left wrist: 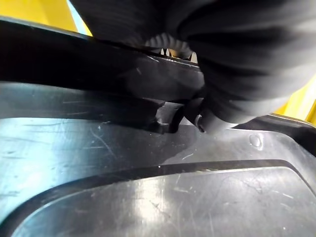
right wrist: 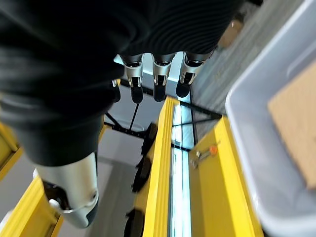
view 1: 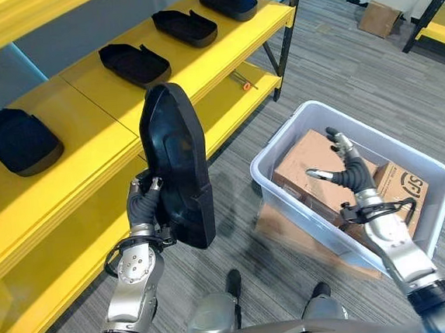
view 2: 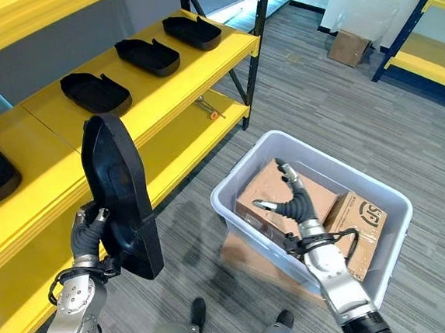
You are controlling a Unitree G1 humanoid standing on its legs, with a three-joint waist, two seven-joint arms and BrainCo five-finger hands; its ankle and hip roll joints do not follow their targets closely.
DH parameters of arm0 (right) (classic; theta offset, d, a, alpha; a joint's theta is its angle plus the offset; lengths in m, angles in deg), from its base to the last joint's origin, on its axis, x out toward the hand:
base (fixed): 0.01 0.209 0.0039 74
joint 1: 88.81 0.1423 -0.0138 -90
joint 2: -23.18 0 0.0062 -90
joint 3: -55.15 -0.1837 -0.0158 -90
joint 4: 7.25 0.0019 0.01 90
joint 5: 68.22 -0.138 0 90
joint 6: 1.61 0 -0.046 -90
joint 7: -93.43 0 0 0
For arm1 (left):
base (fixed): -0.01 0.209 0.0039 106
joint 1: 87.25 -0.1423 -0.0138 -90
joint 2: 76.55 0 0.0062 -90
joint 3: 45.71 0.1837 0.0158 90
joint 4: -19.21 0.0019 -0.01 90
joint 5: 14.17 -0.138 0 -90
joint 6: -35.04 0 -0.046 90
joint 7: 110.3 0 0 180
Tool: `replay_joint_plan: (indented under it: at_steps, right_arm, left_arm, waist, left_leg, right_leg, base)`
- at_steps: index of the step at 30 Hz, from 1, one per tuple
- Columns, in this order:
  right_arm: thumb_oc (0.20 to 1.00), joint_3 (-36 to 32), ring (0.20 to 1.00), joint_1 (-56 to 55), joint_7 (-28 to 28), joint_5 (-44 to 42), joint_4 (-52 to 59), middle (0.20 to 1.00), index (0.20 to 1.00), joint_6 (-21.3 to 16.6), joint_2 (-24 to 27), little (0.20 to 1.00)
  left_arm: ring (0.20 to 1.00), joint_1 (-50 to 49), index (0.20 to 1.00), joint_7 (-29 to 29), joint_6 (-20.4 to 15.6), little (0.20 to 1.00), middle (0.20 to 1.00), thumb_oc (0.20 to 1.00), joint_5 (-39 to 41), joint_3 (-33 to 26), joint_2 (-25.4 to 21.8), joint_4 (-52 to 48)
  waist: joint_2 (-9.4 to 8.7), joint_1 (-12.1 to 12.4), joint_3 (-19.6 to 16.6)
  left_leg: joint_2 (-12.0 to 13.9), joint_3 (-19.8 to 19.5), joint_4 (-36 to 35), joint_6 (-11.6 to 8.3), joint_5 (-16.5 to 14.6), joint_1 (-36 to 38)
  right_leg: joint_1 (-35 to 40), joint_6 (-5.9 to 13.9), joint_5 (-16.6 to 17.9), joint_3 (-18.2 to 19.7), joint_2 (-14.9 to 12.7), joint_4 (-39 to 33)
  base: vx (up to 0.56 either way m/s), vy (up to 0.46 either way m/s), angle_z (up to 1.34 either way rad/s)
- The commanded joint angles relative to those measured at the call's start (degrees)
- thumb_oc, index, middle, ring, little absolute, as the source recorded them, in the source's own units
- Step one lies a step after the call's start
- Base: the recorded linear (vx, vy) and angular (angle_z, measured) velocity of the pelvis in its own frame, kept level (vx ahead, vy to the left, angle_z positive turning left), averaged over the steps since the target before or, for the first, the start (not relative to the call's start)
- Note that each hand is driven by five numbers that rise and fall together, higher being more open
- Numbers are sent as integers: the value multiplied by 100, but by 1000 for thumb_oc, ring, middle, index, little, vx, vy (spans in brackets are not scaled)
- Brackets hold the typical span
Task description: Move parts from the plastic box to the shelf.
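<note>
Left robot hand point(view 1: 144, 208) grasping a black part point(view 1: 177, 163), held upright in front of the yellow shelf point(view 1: 89, 159); right robot hand point(view 1: 346, 170), fingers released, above the cardboard boxes point(view 1: 308, 167) in the plastic box point(view 1: 283, 142)
</note>
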Motion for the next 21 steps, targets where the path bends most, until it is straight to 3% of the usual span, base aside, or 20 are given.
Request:
replay_joint_plan:
  at_steps: [1,2,3,4,5,7,8,9,11,14,19,20,21]
  right_arm:
    - [1000,45,1000,377,45,-101,121,1000,1000,-197,216,1000]
    - [1000,81,1000,371,109,-127,145,1000,1000,-200,231,1000]
    - [1000,111,1000,279,243,-211,191,1000,1000,-211,272,1000]
    - [1000,124,1000,223,294,-250,197,1000,1000,-233,304,1000]
    - [1000,123,1000,222,295,-251,198,1000,1000,-233,305,1000]
    - [1000,155,1000,79,408,-322,201,1000,1000,-276,394,1000]
    - [1000,158,1000,69,410,-323,205,1000,1000,-275,395,1000]
    - [1000,226,1000,101,429,-347,195,1000,1000,-306,425,1000]
    - [1000,205,1000,53,419,-358,237,1000,1000,-307,425,1000]
    - [1000,214,1000,144,478,-393,190,1000,1000,-287,495,1000]
    - [1000,61,1000,65,476,-413,230,1000,1000,-344,651,1000]
    - [1000,6,1000,104,446,-383,192,1000,1000,-347,755,1000]
    - [1000,-15,1000,190,405,-355,172,1000,1000,-347,802,1000]
  left_arm:
    - [200,219,200,-84,-284,200,200,200,-294,-305,-109,-485]
    - [200,195,200,-71,-282,200,200,200,-275,-292,-108,-474]
    - [200,87,200,25,-278,200,200,200,-214,-298,-104,-503]
    - [200,29,200,61,-254,200,200,200,-212,-292,-91,-502]
    - [200,27,200,62,-253,200,200,200,-212,-293,-90,-505]
    - [200,-109,200,178,-245,200,200,200,-137,-259,-27,-509]
    - [200,-123,200,181,-243,200,200,200,-136,-261,-27,-515]
    - [200,-198,200,182,-281,200,200,200,-135,-312,-3,-503]
    - [200,-262,200,180,-277,200,200,200,-135,-337,26,-531]
    - [200,-488,200,252,-347,200,200,200,29,-471,163,-669]
    - [200,-618,200,437,-369,200,200,200,166,-414,160,-699]
    - [200,-527,200,481,-371,200,200,200,267,-336,162,-670]
    - [200,-420,200,499,-358,200,200,200,308,-301,169,-628]
  waist:
    - [175,-156,-45]
    - [222,-206,-38]
    - [262,-279,-57]
    - [251,-300,-82]
    - [251,-297,-100]
    - [136,-358,-255]
    - [135,-358,-262]
    - [53,-336,-318]
    - [30,-271,-358]
    - [64,-127,-490]
    - [138,-88,-371]
    - [163,-95,-192]
    - [166,-183,-134]
  left_leg:
    - [510,-280,-422,-168,-202,414]
    - [518,-313,-523,-93,-87,442]
    - [508,-401,-719,-9,109,504]
    - [490,-426,-761,19,195,488]
    - [492,-421,-765,15,213,463]
    - [348,-562,-849,18,377,361]
    - [350,-560,-860,16,377,374]
    - [255,-597,-864,2,466,256]
    - [213,-612,-837,-6,500,210]
    - [266,-316,-863,-83,546,161]
    - [169,-432,-174,-182,510,-253]
    - [224,-139,321,-321,506,-542]
    - [463,278,705,-327,321,-647]
  right_leg:
    - [-355,281,918,846,361,-136]
    - [-484,98,491,1186,857,250]
    - [-580,-130,-207,1564,1718,758]
    - [-592,-231,-475,1644,2062,1000]
    - [-619,-237,-459,1647,2065,997]
    - [-461,-422,-887,1987,2831,932]
    - [-449,-425,-891,1990,2834,923]
    - [-304,-523,-892,2261,3018,337]
    - [-164,-533,-874,2219,2944,79]
    - [153,-456,-693,1951,2821,-575]
    - [305,-577,-687,1722,2781,-725]
    - [296,-631,-696,1499,2655,-669]
    - [229,-641,-682,1357,2564,-592]
  base:
    - [-87,263,-6]
    - [-86,318,-10]
    - [-70,283,-16]
    - [-47,178,-12]
    - [-48,73,6]
    - [-45,35,11]
    - [-105,-33,8]
    - [-110,-61,17]
    - [-94,-61,-3]
    - [-55,-61,-17]
    - [-99,-44,2]
    - [-226,17,112]
    - [-299,56,167]
